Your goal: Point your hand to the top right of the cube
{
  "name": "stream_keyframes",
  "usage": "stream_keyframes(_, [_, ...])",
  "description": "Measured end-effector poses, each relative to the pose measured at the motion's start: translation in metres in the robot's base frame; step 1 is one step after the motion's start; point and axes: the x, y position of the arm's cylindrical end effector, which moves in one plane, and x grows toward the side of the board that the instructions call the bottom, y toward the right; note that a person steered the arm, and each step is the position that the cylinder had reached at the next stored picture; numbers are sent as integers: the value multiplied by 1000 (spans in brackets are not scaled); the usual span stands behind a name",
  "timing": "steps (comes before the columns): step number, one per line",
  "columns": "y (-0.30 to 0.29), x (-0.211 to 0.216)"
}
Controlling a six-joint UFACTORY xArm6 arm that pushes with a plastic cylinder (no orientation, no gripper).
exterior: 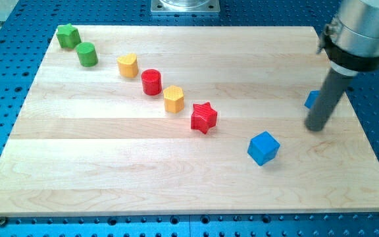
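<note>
Blue cube sits on the wooden counter. My tip rests toward its upper right, beside another blue block. No pincer shows.

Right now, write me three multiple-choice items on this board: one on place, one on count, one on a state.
1. Where is my tip relative to the blue cube?
A. upper right of it
B. lower left of it
C. on top of it

2. How many red blocks are there?
A. one
B. two
C. four

3. My tip and the blue cube are:
A. touching
B. stacked
C. apart

Key: 1 A, the rod ends up and right of the cube. 2 B, a red cylinder and a red star. 3 C, bare wood shows between them.
</note>
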Motion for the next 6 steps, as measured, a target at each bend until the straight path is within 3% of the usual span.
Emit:
stream_keyframes(1, [29,-30])
stream_keyframes(2, [-11,-79])
stream_keyframes(3, [-9,-67])
stream_keyframes(4, [4,-25])
stream_keyframes(5, [-52,3])
stream_keyframes(6, [-64,-2])
